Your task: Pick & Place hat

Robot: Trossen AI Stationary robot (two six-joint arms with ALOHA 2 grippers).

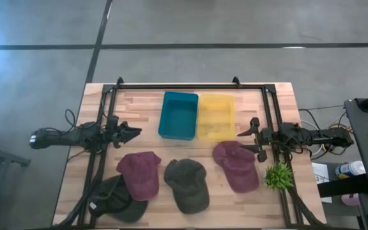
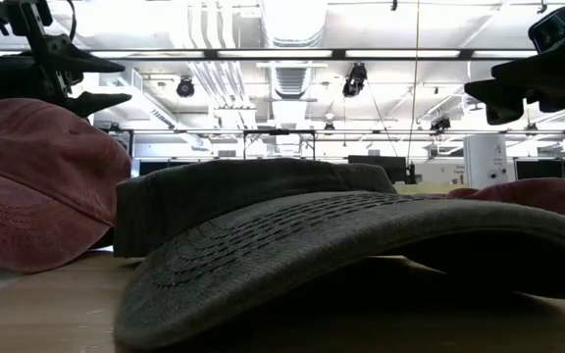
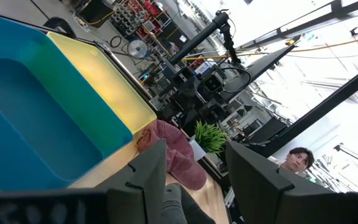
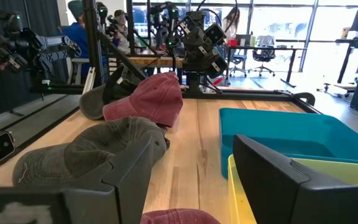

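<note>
Here, the left gripper (image 1: 135, 132) is held with its fingers partly open and nothing between them, hovering above the left part of the wooden table (image 1: 145, 102), just beside the teal bin (image 1: 178, 115). The right gripper (image 1: 243, 133) is likewise partly open and empty, poised over the right part of the table beside the yellow bin (image 1: 216, 116), with the right-hand maroon cap (image 1: 236, 165) lying just below and in front of it. The two bins are set touching side by side at the middle of the table (teal on the left, yellow on the right). Four caps are laid along the front of the table: a dark cap (image 1: 115, 200) at the front left corner, partly overlapped by a second maroon cap (image 1: 140, 174); an olive cap (image 1: 186, 185) near the middle; and the right-hand maroon one, close to the yellow bin's rim. A small green plant (image 1: 278, 176) is placed just beside that cap, at the table's right edge. In the left wrist view, a person (image 3: 296, 161) is seen beyond the table.
</note>
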